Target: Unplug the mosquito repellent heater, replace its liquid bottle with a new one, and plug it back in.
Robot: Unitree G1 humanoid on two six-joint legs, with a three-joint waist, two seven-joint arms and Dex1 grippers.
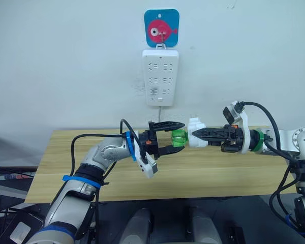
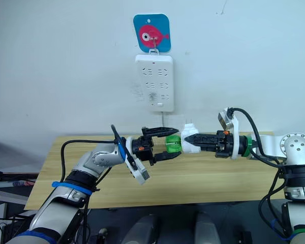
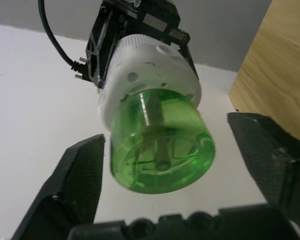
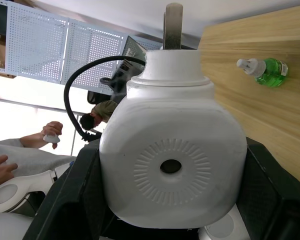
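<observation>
Above the wooden table (image 1: pixel 218 175), your right gripper (image 1: pixel 197 134) clamps the unplugged mosquito repellent heater (image 1: pixel 195 133) while your left gripper (image 1: pixel 174 137), spread wide, brackets its green liquid bottle (image 1: pixel 178 138); next, close and unscrew.

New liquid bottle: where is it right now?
A spare green liquid bottle with a white cap stands upright on the wooden table in the right wrist view, apart from the heater held in the right end effector.
</observation>
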